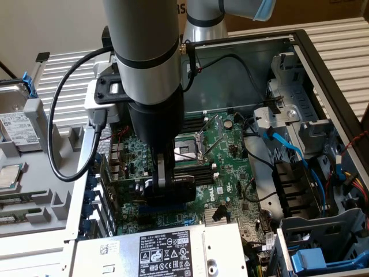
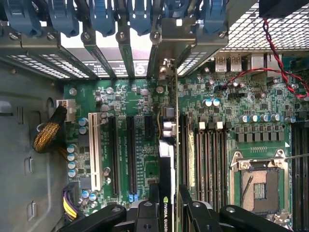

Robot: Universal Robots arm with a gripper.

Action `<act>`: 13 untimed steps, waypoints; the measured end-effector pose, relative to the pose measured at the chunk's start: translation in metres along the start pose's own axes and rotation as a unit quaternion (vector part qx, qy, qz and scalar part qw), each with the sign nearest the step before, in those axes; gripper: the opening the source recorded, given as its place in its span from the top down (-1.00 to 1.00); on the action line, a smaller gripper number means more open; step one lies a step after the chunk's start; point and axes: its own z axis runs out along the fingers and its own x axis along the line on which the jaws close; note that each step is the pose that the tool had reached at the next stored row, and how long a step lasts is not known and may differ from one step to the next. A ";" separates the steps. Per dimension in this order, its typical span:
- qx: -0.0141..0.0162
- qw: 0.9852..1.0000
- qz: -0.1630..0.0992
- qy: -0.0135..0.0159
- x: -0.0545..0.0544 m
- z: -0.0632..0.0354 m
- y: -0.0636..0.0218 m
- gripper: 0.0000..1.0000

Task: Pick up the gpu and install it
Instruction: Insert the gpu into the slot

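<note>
**Gpu pinched edge-on above the motherboard slots**

The gpu is held upright in the lower centre of the exterior view, inside the open computer case. It stands over the long black slots of the motherboard. The hand is closed on it, one finger pressed against each face. Whether its lower edge is already seated in a slot cannot be told.

The card is judged light, thin and stiff, but fragile. Its bare circuitry and contact edge are best left untouched, and a grip across the flat faces near the cooler block seems safest. Any twist against a slot could crack it.

The case also holds an empty processor socket, blue cables and a power supply. On the exterior view's left, a grey rack carries a hard drive.
</note>
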 end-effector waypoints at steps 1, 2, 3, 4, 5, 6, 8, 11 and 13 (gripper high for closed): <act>0.000 1.000 -0.001 0.000 0.000 0.0000 0.0000 0.47; 0.000 1.000 -0.001 0.000 0.000 0.0000 0.0000 0.47; 0.000 1.000 -0.001 0.000 0.000 0.0000 -0.0001 0.47; 0.000 1.000 -0.001 0.000 0.000 0.0000 -0.0001 0.47; 0.000 1.000 -0.002 0.000 0.000 0.0000 -0.0001 0.47; 0.000 1.000 -0.002 0.000 0.000 0.0000 -0.0001 0.47; 0.000 1.000 -0.003 0.000 0.000 0.0000 -0.0003 0.47; 0.000 1.000 -0.003 0.000 0.000 0.0000 -0.0009 0.47; 0.000 1.000 -0.003 0.000 0.000 0.0000 -0.0009 0.47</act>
